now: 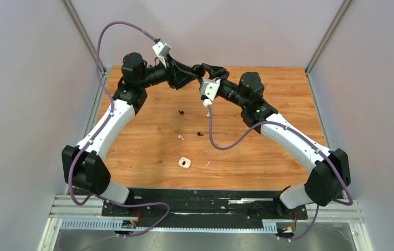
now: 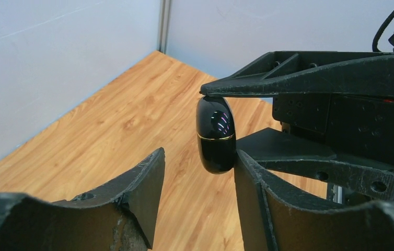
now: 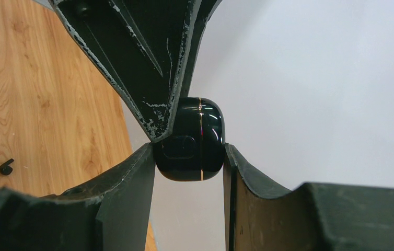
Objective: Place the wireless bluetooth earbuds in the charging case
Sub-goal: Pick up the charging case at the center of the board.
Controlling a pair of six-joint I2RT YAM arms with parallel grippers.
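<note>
Right gripper pinches black case, left gripper spread beside it; only overhead shows white case.

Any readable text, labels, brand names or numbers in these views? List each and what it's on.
No readable text in any view.
black case: a gold seam line and a recessed rounded patch, no lettering.
white case: too small to tell whether it carries any print.
</note>
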